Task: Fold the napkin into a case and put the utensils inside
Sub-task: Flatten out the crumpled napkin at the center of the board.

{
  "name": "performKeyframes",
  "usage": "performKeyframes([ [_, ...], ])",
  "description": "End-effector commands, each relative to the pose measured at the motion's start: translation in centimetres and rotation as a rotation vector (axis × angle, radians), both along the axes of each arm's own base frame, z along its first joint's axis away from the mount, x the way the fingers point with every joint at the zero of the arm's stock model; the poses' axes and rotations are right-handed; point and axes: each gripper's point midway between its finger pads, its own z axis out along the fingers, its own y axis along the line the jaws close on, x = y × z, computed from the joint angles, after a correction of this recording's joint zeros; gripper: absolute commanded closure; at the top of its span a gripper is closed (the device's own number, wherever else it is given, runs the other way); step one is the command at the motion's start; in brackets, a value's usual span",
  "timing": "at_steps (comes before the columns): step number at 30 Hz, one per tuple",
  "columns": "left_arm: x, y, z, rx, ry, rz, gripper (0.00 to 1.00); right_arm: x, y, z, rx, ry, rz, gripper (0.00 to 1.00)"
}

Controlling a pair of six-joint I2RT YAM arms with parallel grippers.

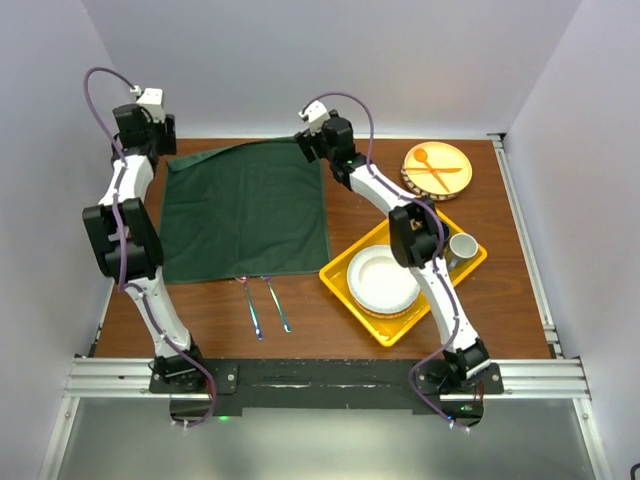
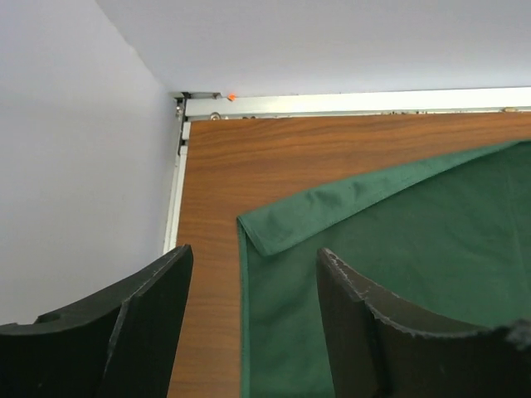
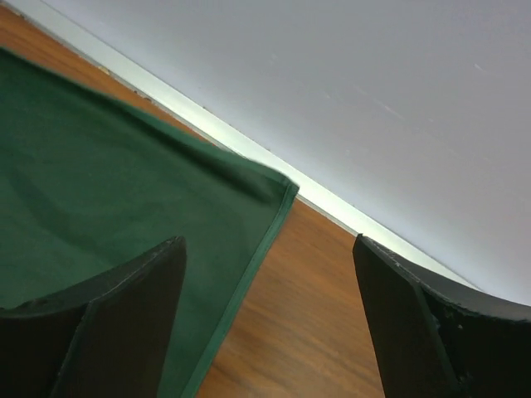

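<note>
The napkin (image 1: pixel 245 210) lies spread flat on the left half of the table (image 1: pixel 520 300), a little wider left to right than near to far, its edges almost square to the table's. The left claw (image 2: pixel 255 255) hangs over the far left corner, fingers apart and holding nothing; that corner is turned over in a small flap. The right claw (image 3: pixel 270 245), fingers wide apart and empty, hangs over the far right corner. The utensils (image 1: pixel 253 312) lie side by side, heads touching the napkin's near edge, handles pointing toward the arm bases. A yellow tray (image 1: pixel 340 280) sits just right of the napkin; bare wood shows beyond its far edge.
</note>
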Motion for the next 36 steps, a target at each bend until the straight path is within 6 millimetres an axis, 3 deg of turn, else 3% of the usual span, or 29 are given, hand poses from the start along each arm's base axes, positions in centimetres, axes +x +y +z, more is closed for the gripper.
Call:
performKeyframes([
  [1, -2.4, 0.2, 7.0, 0.085, -0.053, -0.066, 0.33, -2.8, -0.7, 13.2, 0.056, -0.149, 0.045, 0.10],
  [2, -3.4, 0.0, 5.5, 0.073, -0.009, -0.093, 0.33, -3.5, -0.8, 13.4, 0.046, -0.127, 0.062, 0.02],
  [9, -10.6, -1.6, 0.8, -0.060, 0.214, -0.270, 0.17, -9.9, -1.2, 10.6, -0.044, 0.198, 0.195, 0.02],
  [14, -13.3, -2.0, -2.6, -0.131, 0.307, -0.300, 0.24, -13.4, -0.7, 7.7, -0.067, 0.357, 0.287, 0.08],
  [16, -12.5, -1.8, -3.6, -0.184, 0.306, -0.267, 0.29, -14.3, -0.6, 6.5, -0.074, 0.406, 0.299, 0.15],
  [18, -10.4, -1.4, -3.3, -0.190, 0.278, -0.227, 0.35, -15.2, -0.2, 5.6, -0.071, 0.449, 0.324, 0.20],
  [19, -9.6, -1.2, -4.8, -0.223, 0.300, -0.192, 0.36, -15.8, 0.2, 5.0, -0.073, 0.475, 0.339, 0.27],
  [20, -8.3, -0.8, -4.2, -0.217, 0.275, -0.173, 0.36, -16.7, 0.5, 4.6, -0.077, 0.506, 0.361, 0.30],
  [22, -6.3, -0.3, -5.3, -0.271, 0.252, -0.093, 0.35, -18.1, 1.2, 3.6, -0.103, 0.540, 0.394, 0.42],
  [26, -2.3, 0.2, -5.3, -0.270, 0.174, -0.023, 0.34, -21.0, 1.8, 1.2, -0.153, 0.620, 0.442, 0.55],
  [27, -1.8, 0.2, -6.5, -0.288, 0.182, -0.009, 0.34, -21.3, 1.8, 0.8, -0.161, 0.630, 0.447, 0.58],
  [29, -0.4, 0.6, -6.2, -0.306, 0.152, 0.021, 0.34, -22.4, 2.0, -0.8, -0.186, 0.670, 0.462, 0.64],
  [30, 0.1, 0.7, -7.5, -0.333, 0.165, 0.043, 0.34, -22.8, 2.1, -1.2, -0.196, 0.683, 0.475, 0.65],
  [32, 1.4, 1.2, -7.1, -0.339, 0.128, 0.066, 0.34, -23.8, 2.4, -2.3, -0.218, 0.717, 0.489, 0.67],
  [36, 2.5, 1.3, -9.2, -0.384, 0.130, 0.092, 0.37, -24.9, 2.7, -4.4, -0.249, 0.766, 0.516, 0.71],
])
